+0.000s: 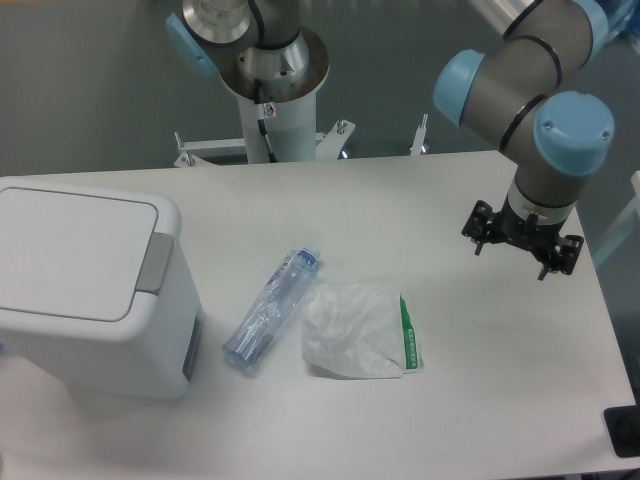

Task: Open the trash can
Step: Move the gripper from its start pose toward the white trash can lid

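The white bench carries everything here. The trash can stands at its left edge, flat lid down, grey push tab on the side facing the middle. The robot arm reaches in from the upper right; its gripper hangs above the bench's right side, well apart from the can, and it is open. A crumpled clear plastic bag with a green strip lies mid-bench, a squashed clear bottle just beside it.
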{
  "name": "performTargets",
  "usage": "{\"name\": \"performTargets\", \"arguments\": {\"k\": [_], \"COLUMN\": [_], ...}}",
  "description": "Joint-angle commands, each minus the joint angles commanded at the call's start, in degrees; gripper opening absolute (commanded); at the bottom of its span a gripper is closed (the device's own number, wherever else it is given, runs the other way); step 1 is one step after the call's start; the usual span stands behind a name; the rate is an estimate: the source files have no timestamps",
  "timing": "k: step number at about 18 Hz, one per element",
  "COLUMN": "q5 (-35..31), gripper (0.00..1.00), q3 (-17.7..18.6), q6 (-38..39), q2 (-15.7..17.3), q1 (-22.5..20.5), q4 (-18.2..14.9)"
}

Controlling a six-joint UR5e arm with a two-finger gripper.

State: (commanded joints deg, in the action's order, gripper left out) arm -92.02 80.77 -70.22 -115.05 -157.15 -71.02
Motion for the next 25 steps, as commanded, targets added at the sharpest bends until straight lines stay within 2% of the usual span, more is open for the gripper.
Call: {"name": "performTargets", "arguments": {"k": [5, 7, 9, 13, 17, 21, 23, 25], "q5": [0.6, 3.1, 5.4, 6.8, 14.1, 15.5, 17.9, 20.6], "gripper": [1.0, 1.0, 1.0, 1.0, 1.0, 1.0, 1.0, 1.0], "q3": [-0.2, -0.1, 0.3, 0.3, -0.6, -0.9, -3.1, -6.8], "q6": [1.6, 3.1, 9.7, 22.1, 35.3, 39.5, 39.8, 42.7], "q2": [0.1, 0.2, 1.0, 1.6, 1.6, 1.8, 1.6, 0.8], "q1": [2.0, 2.5, 2.8, 7.3, 7.9, 10.2, 10.5, 10.7], "q4": [0.0, 0.0, -0.3, 0.0, 0.1, 1.8, 1.7, -1.1]}}
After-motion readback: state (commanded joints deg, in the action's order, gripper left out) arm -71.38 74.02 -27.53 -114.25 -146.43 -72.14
